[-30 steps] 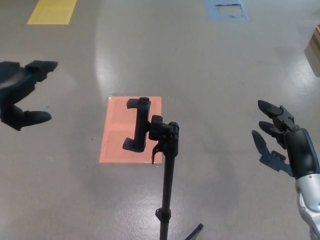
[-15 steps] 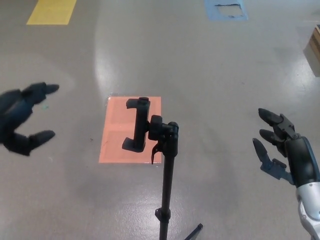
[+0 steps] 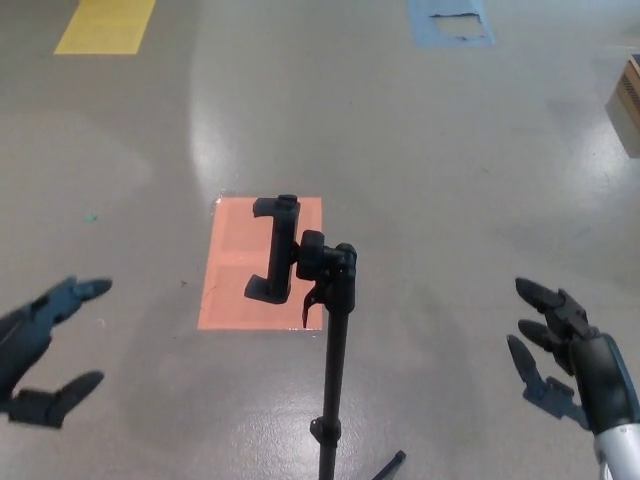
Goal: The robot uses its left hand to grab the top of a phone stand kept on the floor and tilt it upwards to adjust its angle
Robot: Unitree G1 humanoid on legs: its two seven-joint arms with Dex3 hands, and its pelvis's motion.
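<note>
Down at the bottom edge, centre frame: phone stand (image 3: 333,340), black pole rising upright from the floor (image 3: 450,180), one tripod foot poking out lower right of the pole. Up top of the pole, the clamp (image 3: 278,248), turned on edge, empty, sitting just left of the knuckle joint with a small lever hanging below. Same spot and same tilt as a second ago.

Lower left corner: left hand (image 3: 35,350), dropped well down from where it hovered at mid-left a second ago, fingers spread, thumb apart, holding nothing, well clear of the stand. Lower right: right hand (image 3: 565,345), also lower than before, fingers splayed and empty, well apart from the pole.

Beyond the clamp, centre: orange rectangle (image 3: 262,262) marked on the floor. Further back, upper left: yellow patch (image 3: 105,25). Top centre-right: worn blue patch (image 3: 450,20). Right edge, upper: corner of a wooden box (image 3: 628,105), contents not visible.
</note>
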